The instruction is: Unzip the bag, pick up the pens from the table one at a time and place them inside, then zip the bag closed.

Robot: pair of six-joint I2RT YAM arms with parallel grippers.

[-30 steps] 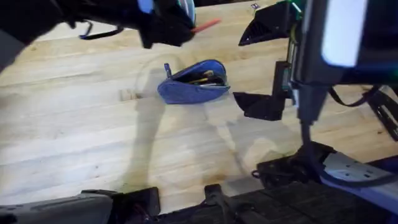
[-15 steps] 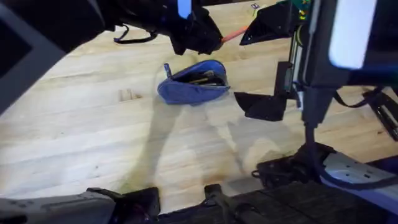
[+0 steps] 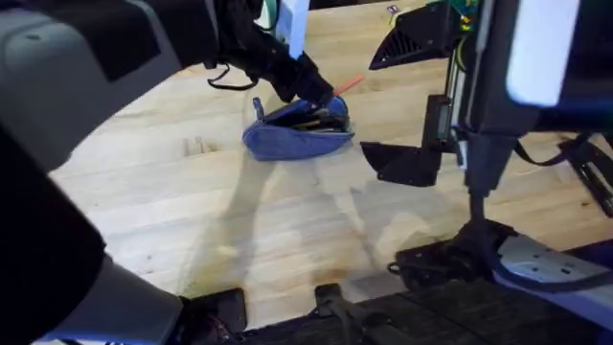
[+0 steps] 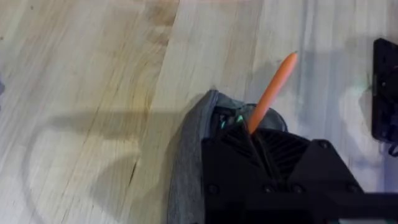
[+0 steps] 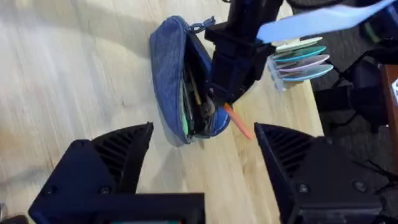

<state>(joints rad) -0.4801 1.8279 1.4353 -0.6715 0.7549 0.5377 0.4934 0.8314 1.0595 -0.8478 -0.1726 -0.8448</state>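
Blue-grey fabric bag lies on the pale plank counter, left of centre toward the far side, zipper open along its top. Several pens show inside the opening in the right wrist view; colours there are hard to tell apart.

Left arm reaches across from the lower left, large and dark under the overhead camera. Left hand sits right at the bag's open mouth, closed on an orange pen. Pen is tilted, lower end at the opening between the fingers, upper end pointing up and away to the right. Left wrist view shows the same: orange pen rising out of the black hand body, the bag's grey edge just beside it.

Right hand hangs to the right of the bag, apart from it, fingers spread wide, nothing between them. Right wrist view shows both black fingers either side of the bag, not touching.
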